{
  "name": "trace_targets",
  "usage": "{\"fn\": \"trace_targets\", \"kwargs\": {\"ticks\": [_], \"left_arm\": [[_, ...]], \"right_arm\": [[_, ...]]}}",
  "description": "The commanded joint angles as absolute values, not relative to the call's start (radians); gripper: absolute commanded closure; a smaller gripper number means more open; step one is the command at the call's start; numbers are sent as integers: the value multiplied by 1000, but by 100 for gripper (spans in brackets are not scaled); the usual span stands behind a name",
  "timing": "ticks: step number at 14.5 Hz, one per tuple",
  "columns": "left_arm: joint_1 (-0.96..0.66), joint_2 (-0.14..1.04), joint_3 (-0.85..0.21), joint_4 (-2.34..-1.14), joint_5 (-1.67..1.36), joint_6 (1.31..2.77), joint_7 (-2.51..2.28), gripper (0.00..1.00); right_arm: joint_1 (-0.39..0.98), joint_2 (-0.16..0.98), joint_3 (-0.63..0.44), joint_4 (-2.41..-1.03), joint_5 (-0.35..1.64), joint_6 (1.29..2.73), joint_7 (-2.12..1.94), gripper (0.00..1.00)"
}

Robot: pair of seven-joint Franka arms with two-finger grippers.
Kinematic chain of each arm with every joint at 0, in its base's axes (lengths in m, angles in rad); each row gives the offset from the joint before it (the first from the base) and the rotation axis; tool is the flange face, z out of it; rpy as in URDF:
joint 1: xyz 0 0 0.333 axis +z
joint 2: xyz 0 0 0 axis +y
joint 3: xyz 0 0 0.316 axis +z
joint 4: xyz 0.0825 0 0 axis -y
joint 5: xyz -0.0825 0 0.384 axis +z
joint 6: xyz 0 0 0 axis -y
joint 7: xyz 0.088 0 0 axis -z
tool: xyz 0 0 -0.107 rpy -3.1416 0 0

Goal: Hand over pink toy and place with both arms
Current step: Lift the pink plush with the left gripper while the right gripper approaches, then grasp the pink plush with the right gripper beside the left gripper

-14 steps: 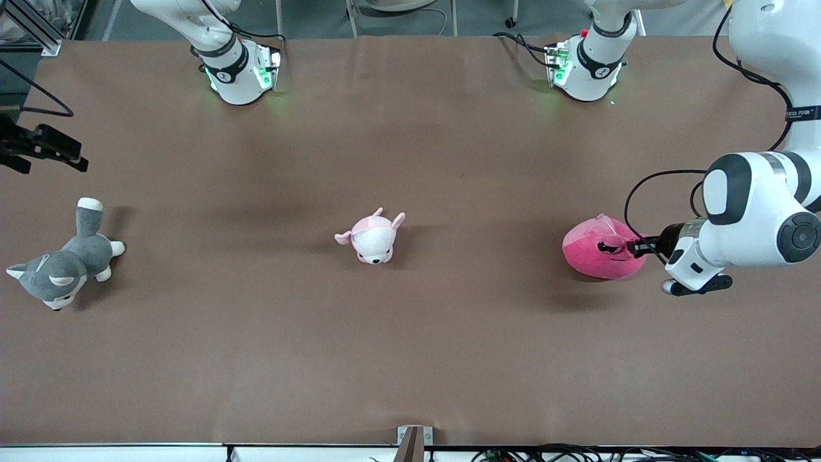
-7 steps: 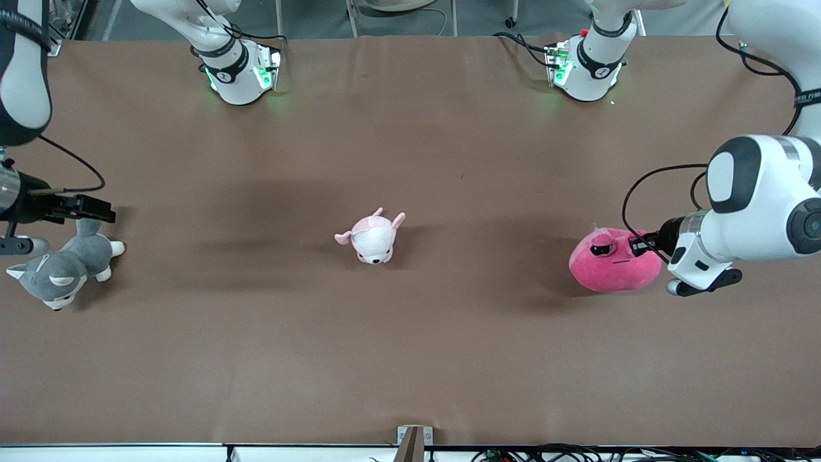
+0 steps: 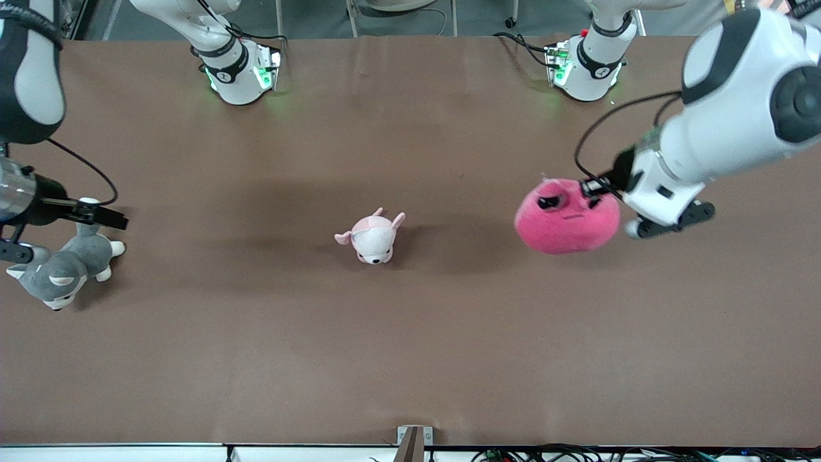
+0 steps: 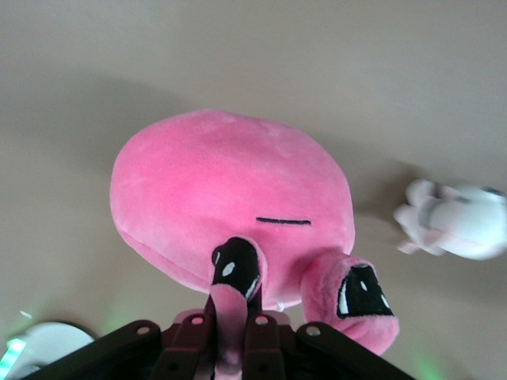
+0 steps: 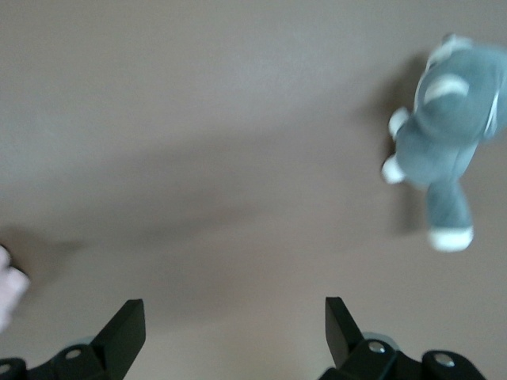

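Note:
The pink toy (image 3: 567,218) hangs in the air over the table (image 3: 410,359) toward the left arm's end, casting a shadow below it. My left gripper (image 3: 593,188) is shut on a flap by one of its dark eyes, seen in the left wrist view as the pink toy (image 4: 230,190) dangling from my left gripper (image 4: 234,328). My right gripper (image 3: 108,218) is open over the tail of the grey dog plush (image 3: 58,273). Only bare table shows between the fingers of my right gripper (image 5: 235,317).
A small pale pink-and-white plush (image 3: 372,239) sits at the table's middle, also showing as the pale plush (image 4: 455,222) in the left wrist view. The grey dog plush (image 5: 447,134) lies at the right arm's end. Both arm bases stand along the table edge farthest from the front camera.
My left gripper closed on the pink toy and lifted it off the table, carrying it toward the middle. My right arm came in over the grey dog.

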State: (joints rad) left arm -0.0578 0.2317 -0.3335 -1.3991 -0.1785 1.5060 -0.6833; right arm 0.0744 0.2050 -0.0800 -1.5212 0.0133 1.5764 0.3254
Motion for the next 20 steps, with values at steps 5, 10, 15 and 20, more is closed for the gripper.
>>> {"fn": "trace_targets", "kwargs": {"ticks": [5,10,15,20], "left_arm": [[-150,291,-572,-1296,-218,1627,-998,100],[-366,366,-558,-1298,-169,1868,-1161,99],[-469,448,-558,-1298,-89,1921,-1264,99],[-477,468,-558,-1299,-87,1921,-1287,99]], "right_arm": [[297,134,-80,-1526,228,1532,1029,0],[426,115,-80,-1529,267,1535,1339,0],[518,89,-80,-1551,267,1540,1563,0],[587,52,-81,-1636,267,1609,1644,0]]}}
